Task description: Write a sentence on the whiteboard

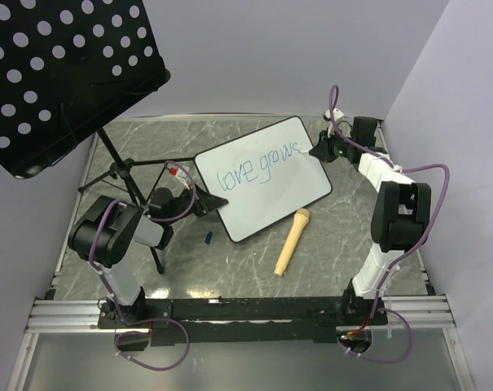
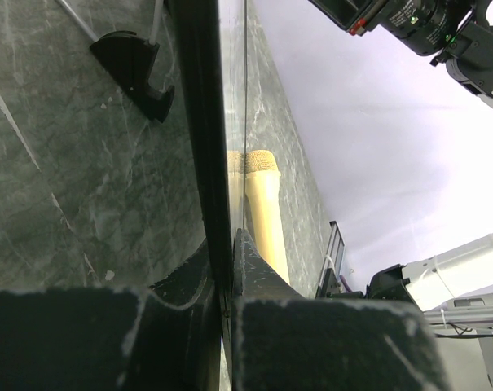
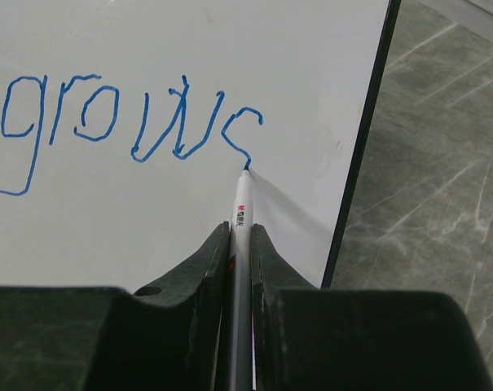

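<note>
— What sits closest to your lens on the left?

— My own left gripper (image 2: 230, 257). Its jaws are pinched right down onto the black rim of the whiteboard (image 1: 270, 204), which runs edge-on up the middle of that wrist view. I clamp it there so the board cannot slide under the pen's push.

— And moving right across the overhead view?

— The board lies at centre frame, skewed, with the middle of its left edge in that grip. The sentence (image 1: 258, 167) reads "love grows" in blue along the upper half. The lower half is bare, and I judge that is room for the last word. Just beside the board's lower right edge lies a beige microphone-shaped thing (image 1: 292, 242), out of the writing path.

— The right side?

— My right gripper (image 3: 241, 236) is closed tight on a marker (image 3: 243, 208), the barrel squeezed between the fingers and pointing up the frame. Its tip touches the board at the foot of the "s", close to the right rim. I grip it not far behind the tip, I think for steadier strokes.
</note>
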You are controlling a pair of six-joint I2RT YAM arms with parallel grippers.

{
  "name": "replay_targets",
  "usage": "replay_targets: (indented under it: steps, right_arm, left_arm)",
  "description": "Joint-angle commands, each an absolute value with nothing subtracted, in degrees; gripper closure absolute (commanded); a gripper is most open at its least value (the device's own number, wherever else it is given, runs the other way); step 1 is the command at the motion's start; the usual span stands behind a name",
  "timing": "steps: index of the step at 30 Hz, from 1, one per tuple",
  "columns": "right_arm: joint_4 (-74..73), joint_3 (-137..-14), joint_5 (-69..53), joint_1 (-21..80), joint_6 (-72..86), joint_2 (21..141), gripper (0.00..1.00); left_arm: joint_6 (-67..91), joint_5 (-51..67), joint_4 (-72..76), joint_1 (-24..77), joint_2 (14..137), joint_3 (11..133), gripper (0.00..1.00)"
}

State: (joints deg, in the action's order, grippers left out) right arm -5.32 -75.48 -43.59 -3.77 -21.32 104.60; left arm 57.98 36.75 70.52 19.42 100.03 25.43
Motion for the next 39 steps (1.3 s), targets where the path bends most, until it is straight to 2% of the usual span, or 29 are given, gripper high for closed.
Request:
replay_targets:
  steps: [1,24,32,39]
  right_arm:
    - [-6.42,-73.83,-44.21,-4.04,-23.29,101.34,1.0]
    - [-7.3,-74.44,-46.49,-0.79,-20.75,98.97,1.0]
    - [-5.97,-77.61,-49.3,-0.88,-16.09,91.33,1.0]
    - [-6.33,-70.94,-53.78,-0.26,-15.29,85.26,1.0]
  left_arm:
    - [53.35,40.87,83.06,19.95,98.52,27.6,0.99]
    - [53.26,40.87,83.41,19.95,98.09,26.98,0.99]
    - [52.82,40.69,83.14,19.95,97.91,26.63,0.99]
    - [52.3,41.39,83.32,19.95,98.44,26.8,0.99]
